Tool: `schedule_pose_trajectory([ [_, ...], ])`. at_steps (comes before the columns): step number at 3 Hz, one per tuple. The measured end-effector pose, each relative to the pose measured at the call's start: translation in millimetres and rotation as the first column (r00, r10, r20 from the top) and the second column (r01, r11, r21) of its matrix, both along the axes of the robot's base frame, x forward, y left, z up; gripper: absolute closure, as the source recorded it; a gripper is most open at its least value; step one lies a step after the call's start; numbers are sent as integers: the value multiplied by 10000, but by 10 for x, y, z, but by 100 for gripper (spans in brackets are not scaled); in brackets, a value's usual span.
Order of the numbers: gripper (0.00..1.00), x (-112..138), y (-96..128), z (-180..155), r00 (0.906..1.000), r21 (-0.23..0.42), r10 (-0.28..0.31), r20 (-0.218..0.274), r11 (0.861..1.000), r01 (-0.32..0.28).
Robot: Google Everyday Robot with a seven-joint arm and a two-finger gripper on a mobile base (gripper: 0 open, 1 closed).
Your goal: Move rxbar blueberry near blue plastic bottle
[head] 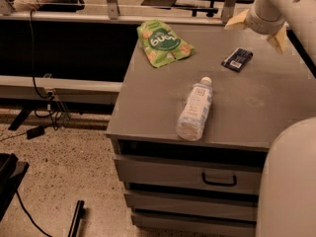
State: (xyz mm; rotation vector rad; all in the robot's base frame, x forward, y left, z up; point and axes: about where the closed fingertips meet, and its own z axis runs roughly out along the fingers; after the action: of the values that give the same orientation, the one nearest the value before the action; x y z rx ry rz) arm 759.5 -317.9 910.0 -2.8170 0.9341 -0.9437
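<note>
Up at the far right, the end effector (256, 33) hangs above the back of the tabletop (256, 100). Its two tan fingers (238, 19) are splayed wide, with nothing between them. Just below it and a touch left lies the rxbar blueberry (237, 59), flat and set at an angle in the back right part of the surface, inside the rear edge.

The blue plastic bottle (195, 109) is on its side near the middle. Its white cap points toward the back, and its base sits close to the front edge. Bar and bottle are well apart, with bare grey surface between them. There is another broad open stretch to the right of the bottle, reaching as far as the robot's white body (289, 181) at the lower right.

The green snack pouch (162, 42) lies flat at the back left corner, close to the left edge.

The count is one bar, one bottle and one pouch, so three things on top. Below the front edge there appear to be three drawer fronts, though shadow blurs the lower ones, and one dark handle (219, 180) shows.
</note>
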Motion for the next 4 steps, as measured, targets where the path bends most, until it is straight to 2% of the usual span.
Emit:
schedule_pose_trajectory([
  [1,0,54,8,-171,9999,-79,-11,-150,10000,10],
  [3,35,101,-7,-519,9977,-589,-150,-658,9982,111],
  [4,35,93,38,-653,9957,-794,-122,-917,9968,49],
])
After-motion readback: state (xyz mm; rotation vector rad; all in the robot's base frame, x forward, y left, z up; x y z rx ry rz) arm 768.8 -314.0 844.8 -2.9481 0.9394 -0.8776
